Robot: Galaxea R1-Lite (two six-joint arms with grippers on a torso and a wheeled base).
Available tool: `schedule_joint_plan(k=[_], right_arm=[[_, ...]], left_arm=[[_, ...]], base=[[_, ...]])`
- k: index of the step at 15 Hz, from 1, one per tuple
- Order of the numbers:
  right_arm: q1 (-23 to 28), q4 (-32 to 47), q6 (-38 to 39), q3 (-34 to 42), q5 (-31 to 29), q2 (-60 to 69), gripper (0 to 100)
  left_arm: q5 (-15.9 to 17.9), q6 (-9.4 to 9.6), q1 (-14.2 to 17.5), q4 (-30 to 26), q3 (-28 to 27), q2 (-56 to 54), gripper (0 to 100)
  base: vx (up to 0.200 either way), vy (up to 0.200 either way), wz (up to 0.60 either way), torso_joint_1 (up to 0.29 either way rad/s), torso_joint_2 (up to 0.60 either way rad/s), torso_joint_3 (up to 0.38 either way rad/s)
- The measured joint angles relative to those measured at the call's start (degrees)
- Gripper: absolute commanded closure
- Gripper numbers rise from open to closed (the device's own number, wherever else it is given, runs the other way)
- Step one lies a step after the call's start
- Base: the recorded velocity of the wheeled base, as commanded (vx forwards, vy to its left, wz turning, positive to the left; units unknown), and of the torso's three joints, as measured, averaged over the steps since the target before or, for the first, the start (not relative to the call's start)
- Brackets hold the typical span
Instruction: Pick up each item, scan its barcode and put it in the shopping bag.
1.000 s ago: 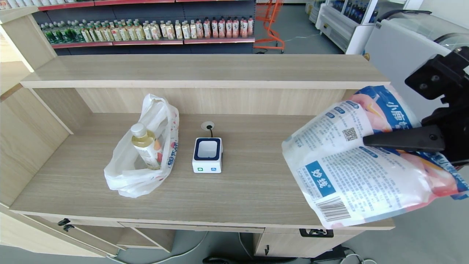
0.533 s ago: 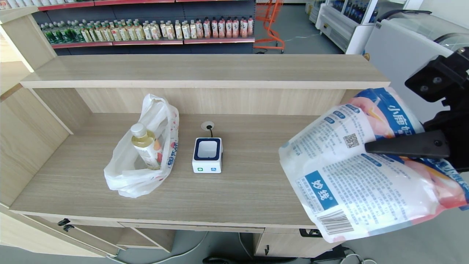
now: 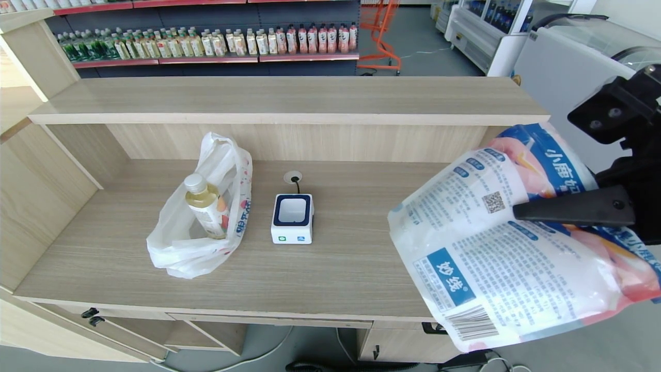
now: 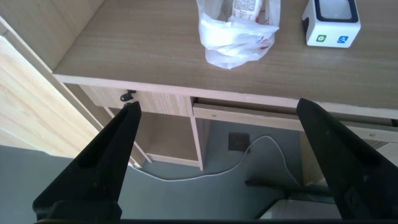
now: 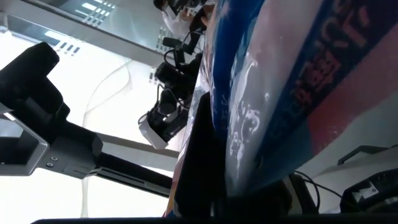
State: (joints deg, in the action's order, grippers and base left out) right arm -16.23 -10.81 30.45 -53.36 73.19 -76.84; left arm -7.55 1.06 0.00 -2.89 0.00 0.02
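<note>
The right jaws pinched a glossy, crinkled plastic pouch [image 3: 496,248], white-backed with blue print. It hung in the air over the near right corner of the pale wood-grain surface [image 3: 335,268], with its barcode [image 3: 471,323] at the near end. Left of centre slumped the thin white shopping bag [image 3: 175,253], a round capped bottle [image 3: 206,206] upright inside. Just right of it sat a small boxy white scanner [image 3: 293,218]. The left jaws were spread, off the surface's near edge.
</note>
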Motion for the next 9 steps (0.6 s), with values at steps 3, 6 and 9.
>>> schedule_joint_plan(k=[3, 6, 9], right_arm=[[0.0, 0.04, -0.05, -0.17, 0.0, 0.24, 100], [0.05, 0.04, -0.02, -0.16, -0.24, 0.51, 100], [0.0, 0.0, -0.62, -0.16, -0.37, 0.79, 100]], left_arm=[[0.0, 0.0, 0.0, 0.0, 0.0, 0.0, 0], [0.0, -0.02, 0.0, 0.0, 0.0, 0.0, 0], [0.0, -0.02, 0.0, 0.0, 0.0, 0.0, 0]], base=[[0.0, 0.0, 0.0, 0.0, 0.0, 0.0], [0.0, 0.0, 0.0, 0.0, 0.0, 0.0], [0.0, 0.0, 0.0, 0.0, 0.0, 0.0]])
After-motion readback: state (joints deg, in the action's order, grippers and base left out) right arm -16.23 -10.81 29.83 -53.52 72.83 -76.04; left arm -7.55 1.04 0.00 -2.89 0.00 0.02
